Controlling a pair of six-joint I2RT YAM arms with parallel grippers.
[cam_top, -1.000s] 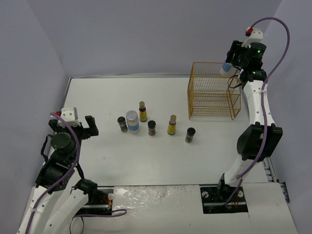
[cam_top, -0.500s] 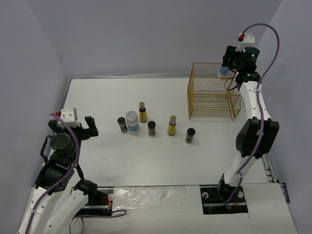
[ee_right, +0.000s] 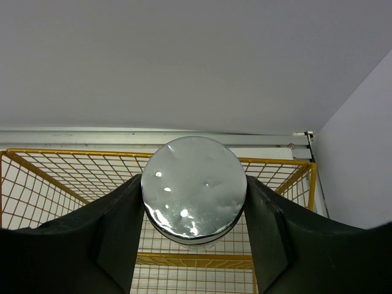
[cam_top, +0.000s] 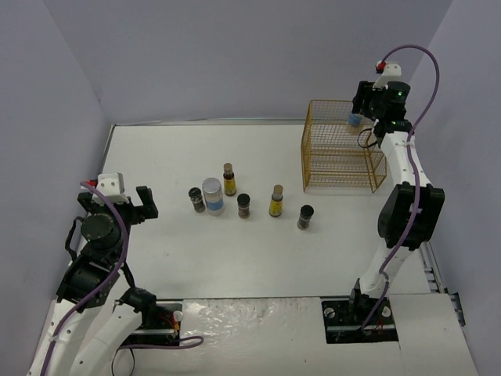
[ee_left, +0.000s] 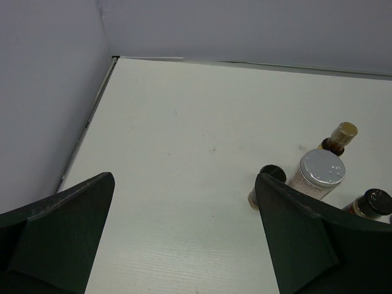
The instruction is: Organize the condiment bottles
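Note:
My right gripper (cam_top: 358, 116) is shut on a white jar with a grey lid (ee_right: 193, 187) and blue label (cam_top: 355, 119), held above the top back right of the yellow wire rack (cam_top: 342, 146). On the table stand a second white jar (cam_top: 212, 195), two slim yellow-labelled bottles (cam_top: 229, 180) (cam_top: 276, 201) and three short dark jars (cam_top: 196, 199) (cam_top: 243, 205) (cam_top: 305, 217). My left gripper (cam_top: 125, 205) is open and empty, left of the row. The left wrist view shows the white jar (ee_left: 321, 173), a slim bottle (ee_left: 339, 136) and two dark jars (ee_left: 265, 184) (ee_left: 370, 203).
The rack's top grid (ee_right: 67, 177) lies below the held jar in the right wrist view, with the back wall close behind. The table's left edge (ee_left: 86, 125) meets the side wall.
My right gripper has carried the white jar leftward and lower, from beside the rack's right rear to over its top back corner. The left arm has not moved.

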